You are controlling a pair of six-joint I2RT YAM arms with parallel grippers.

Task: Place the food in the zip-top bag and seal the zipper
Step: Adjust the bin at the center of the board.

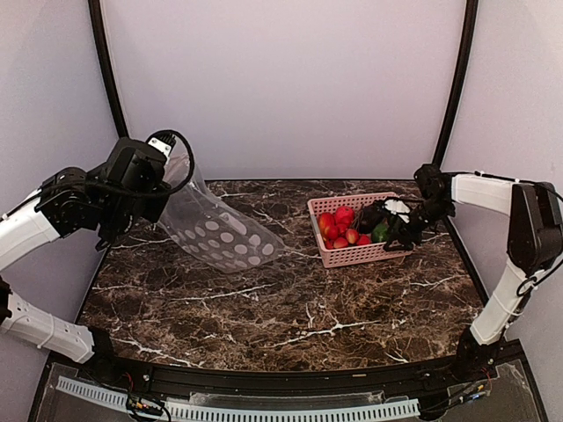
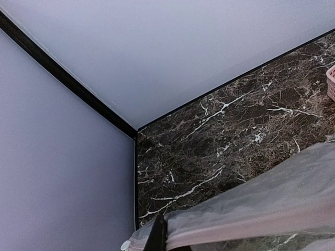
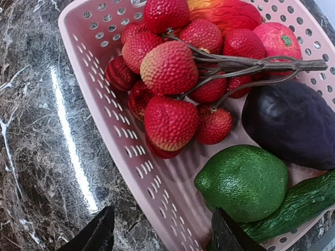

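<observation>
The food lies in a pink basket (image 1: 352,257): a bunch of red bumpy fruits (image 3: 170,68), a dark purple eggplant (image 3: 293,125), a green lime (image 3: 243,180), a green cucumber (image 3: 296,206) and an orange-red piece (image 3: 225,10). My right gripper (image 3: 162,238) is open and empty. It straddles the basket's near wall, one finger outside over the table and one inside by the lime. The clear dotted zip-top bag (image 1: 224,236) slopes down from my left gripper (image 1: 163,195), which is shut on its mouth edge by the pale pink zipper (image 2: 251,219) and holds that end raised.
The dark marble table (image 1: 290,308) ends at a black rim in front. Pale walls with black corner posts (image 1: 106,70) enclose the back and sides. The basket's corner (image 2: 331,81) shows at the right edge of the left wrist view.
</observation>
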